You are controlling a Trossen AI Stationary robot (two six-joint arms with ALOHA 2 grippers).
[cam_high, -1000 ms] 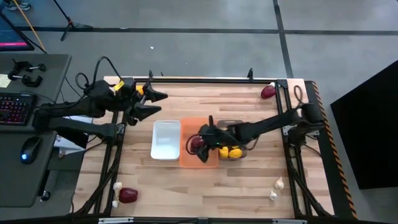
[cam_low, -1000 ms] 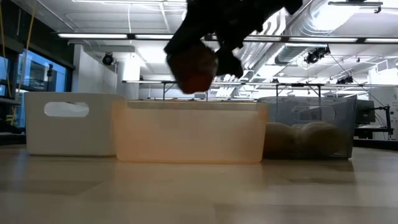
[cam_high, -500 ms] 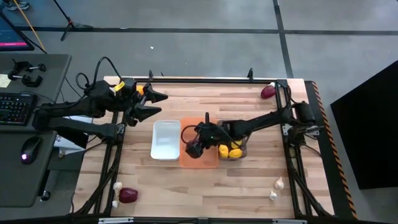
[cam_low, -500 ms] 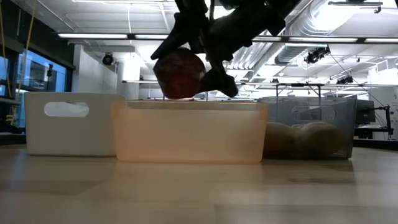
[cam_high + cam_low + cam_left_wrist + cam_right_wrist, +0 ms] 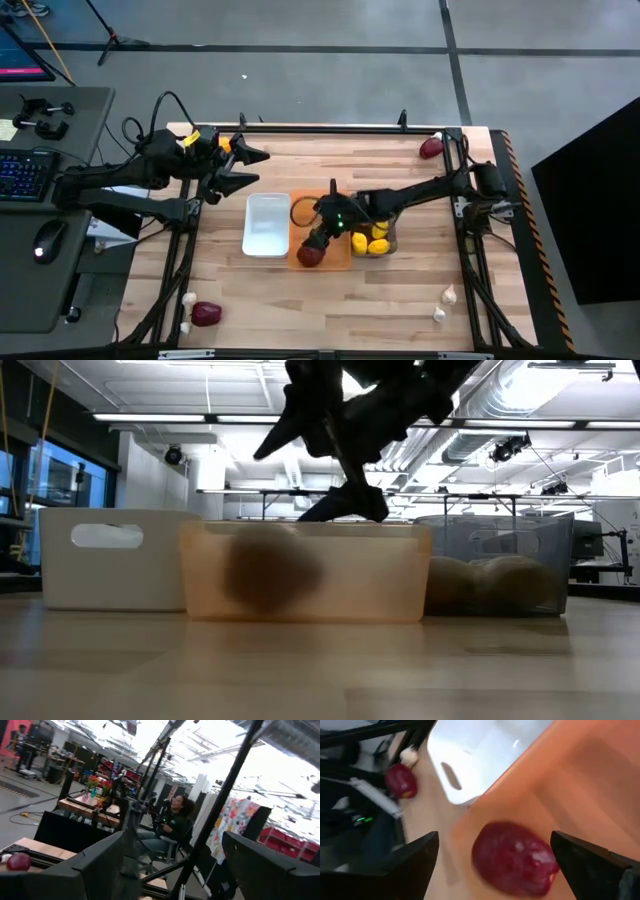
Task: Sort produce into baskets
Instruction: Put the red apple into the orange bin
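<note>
My right gripper [image 5: 320,236] hangs open over the orange basket [image 5: 342,258], which stands between the white basket [image 5: 267,224] and the grey basket [image 5: 388,232] holding yellow fruits [image 5: 372,243]. A dark red fruit [image 5: 311,255] is inside the orange basket at its near end, below the fingers and apart from them [image 5: 512,859]. It shows blurred through the orange wall in the low view [image 5: 268,570]. My left gripper [image 5: 257,166] waits open and empty above the table's far left.
Loose produce lies on the table: a red fruit [image 5: 430,148] at the far right corner, a red fruit [image 5: 205,314] and garlic bulbs [image 5: 190,298] at the near left, and two garlic bulbs [image 5: 445,303] at the near right. The table has a raised black frame.
My right gripper, which held the dark red fruit above the orange basket, has dipped a little and opened. The fruit has dropped out of the fingers into the near end of the orange basket.
</note>
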